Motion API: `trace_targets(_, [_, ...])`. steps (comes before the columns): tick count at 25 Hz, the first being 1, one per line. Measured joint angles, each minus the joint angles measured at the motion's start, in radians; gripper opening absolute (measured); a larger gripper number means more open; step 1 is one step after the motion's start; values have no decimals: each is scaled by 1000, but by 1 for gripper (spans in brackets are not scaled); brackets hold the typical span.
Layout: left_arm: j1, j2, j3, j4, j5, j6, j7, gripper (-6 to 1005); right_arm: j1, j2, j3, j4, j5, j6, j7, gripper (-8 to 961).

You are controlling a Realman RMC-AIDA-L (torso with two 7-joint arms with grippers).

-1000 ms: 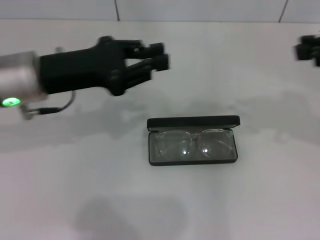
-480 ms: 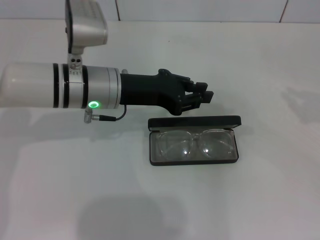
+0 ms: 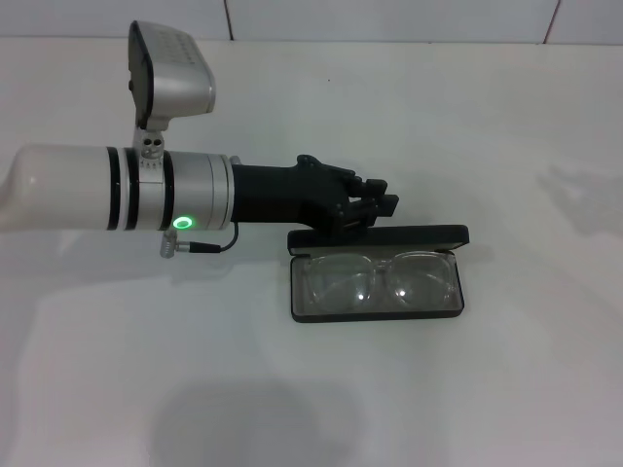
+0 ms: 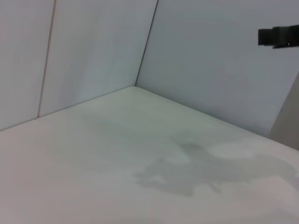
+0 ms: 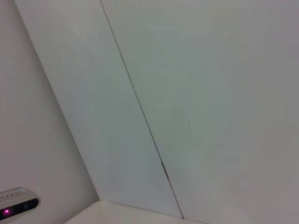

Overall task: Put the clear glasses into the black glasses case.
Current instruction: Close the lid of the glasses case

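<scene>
Left claw (image 3: 382, 206) lower (horizontal), at case lid (image 3: 378, 236)

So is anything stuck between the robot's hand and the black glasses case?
Nothing visible is. The left hand hangs right by the raised lid at the far edge of the black glasses case, with no other object between them. The clear glasses already lie inside the open case.
</scene>
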Motion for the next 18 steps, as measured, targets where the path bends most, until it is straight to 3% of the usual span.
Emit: trace_targets(18, [-10, 1, 28, -50, 2, -3, 27, 234, 38, -6, 3, 71, -7, 28, -13, 177])
